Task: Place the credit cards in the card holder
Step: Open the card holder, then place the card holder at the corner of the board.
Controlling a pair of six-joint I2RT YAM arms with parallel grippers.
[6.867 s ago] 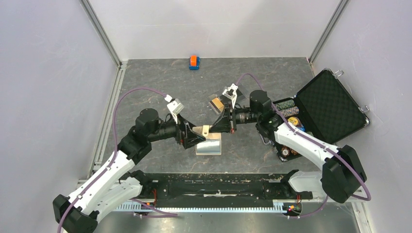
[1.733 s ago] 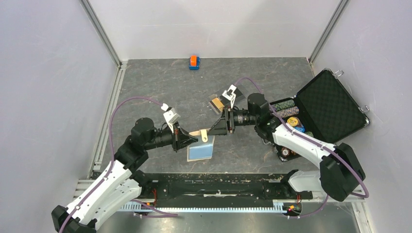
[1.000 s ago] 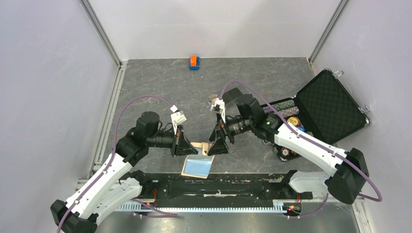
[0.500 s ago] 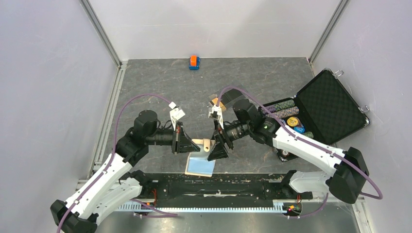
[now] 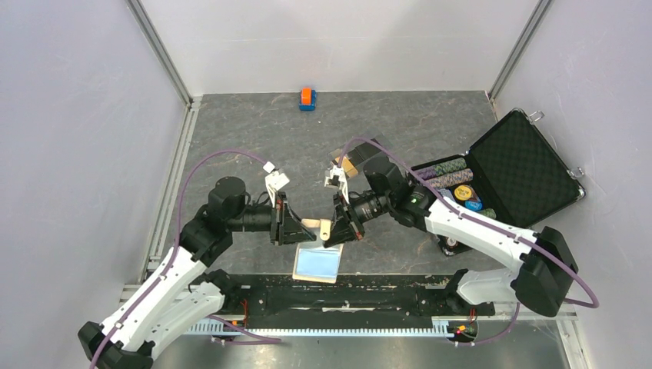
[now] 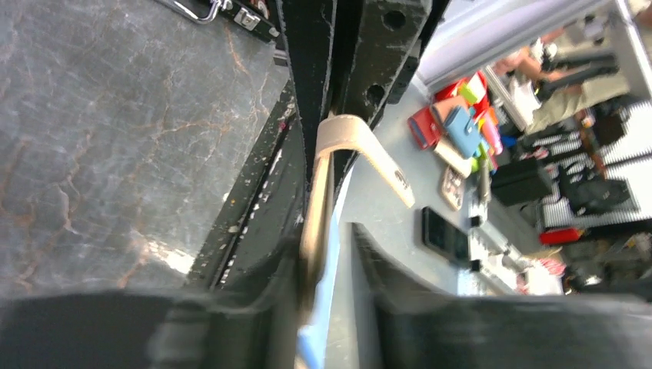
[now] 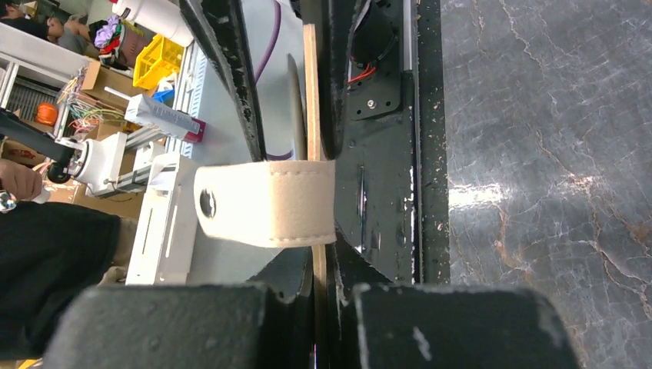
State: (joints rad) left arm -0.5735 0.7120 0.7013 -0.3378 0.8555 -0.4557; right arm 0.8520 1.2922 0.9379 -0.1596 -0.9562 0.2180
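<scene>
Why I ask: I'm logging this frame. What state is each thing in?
Card holder: lifted, gripped by the right claw, tab loose.
Light blue card: in the holder.
Left claw: opening at the holder.
Right claw: shut on the holder.
Black case: open.

card holder point(image 5: 314, 227) nearer, blue card point(image 5: 317, 264) lower

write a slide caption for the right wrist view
Right tool clamps the tan card holder edge-on, its tab curled sideways, grey table behind.
</scene>
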